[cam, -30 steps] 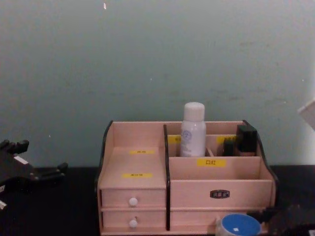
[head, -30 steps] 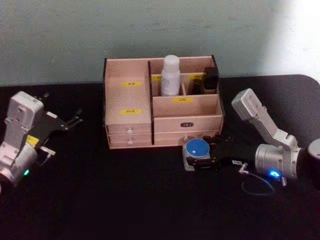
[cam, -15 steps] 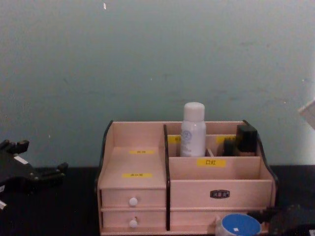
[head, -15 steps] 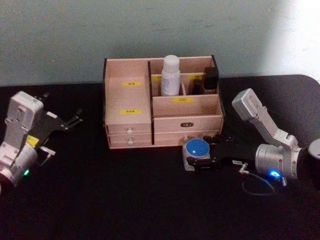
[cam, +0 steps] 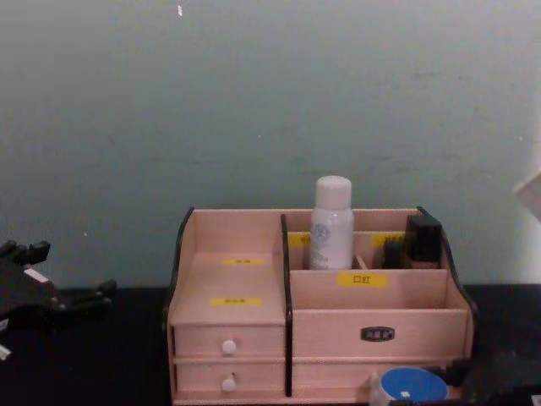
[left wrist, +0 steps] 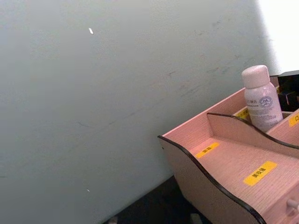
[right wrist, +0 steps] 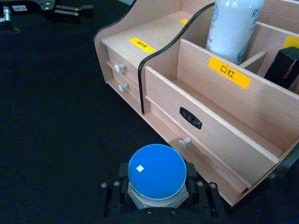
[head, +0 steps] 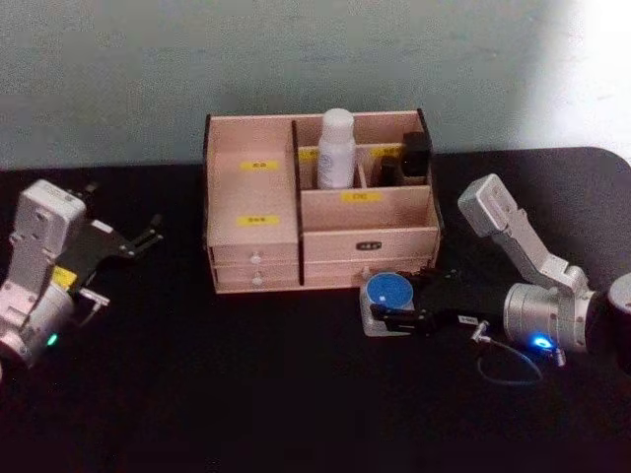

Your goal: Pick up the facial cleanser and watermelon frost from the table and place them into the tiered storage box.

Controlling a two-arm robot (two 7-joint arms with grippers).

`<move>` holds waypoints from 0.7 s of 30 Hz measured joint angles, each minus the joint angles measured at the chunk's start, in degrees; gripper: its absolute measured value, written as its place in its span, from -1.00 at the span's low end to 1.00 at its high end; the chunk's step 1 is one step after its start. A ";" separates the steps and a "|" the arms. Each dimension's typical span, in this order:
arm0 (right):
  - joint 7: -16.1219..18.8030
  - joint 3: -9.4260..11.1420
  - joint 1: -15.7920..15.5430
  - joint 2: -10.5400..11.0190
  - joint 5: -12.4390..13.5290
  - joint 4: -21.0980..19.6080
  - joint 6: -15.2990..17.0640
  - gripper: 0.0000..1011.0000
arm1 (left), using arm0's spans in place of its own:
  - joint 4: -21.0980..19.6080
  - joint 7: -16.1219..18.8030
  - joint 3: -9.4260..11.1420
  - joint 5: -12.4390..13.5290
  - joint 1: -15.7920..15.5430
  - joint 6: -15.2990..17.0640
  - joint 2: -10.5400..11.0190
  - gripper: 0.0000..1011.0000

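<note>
Where the right hand (right wrist: pixel 157 189) lies low on the black desk (head: pixel 296 394), its fingers (right wrist: pixel 112 200) press against both sides of the watermelon frost (right wrist: pixel 156 171), pinching the jar with its blue lid facing up. The jar stands on the desk just in front of the tiered storage box (head: pixel 251 246), near a lower drawer's white knob (right wrist: pixel 183 141). Inside the box, the facial cleanser (head: pixel 336 148) stands upright in a rear compartment, with a dark item (head: pixel 416 156) farther right in the same back row. The left hand (head: pixel 146 234) sits well to the left of the box, fingers spread, holding nothing.
</note>
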 joint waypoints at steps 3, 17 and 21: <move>0.00 0.00 0.00 0.00 0.00 0.00 0.00 0.44 | 0.00 0.00 0.00 0.00 0.00 0.00 0.00 0.98; 0.09 0.06 -0.15 0.10 0.10 -0.14 -0.03 0.44 | 0.00 0.00 0.00 0.00 0.00 0.00 0.00 0.98; 0.71 0.53 -0.77 0.81 0.90 -1.36 -0.24 0.44 | 0.00 0.00 0.00 0.00 0.00 0.00 0.00 0.98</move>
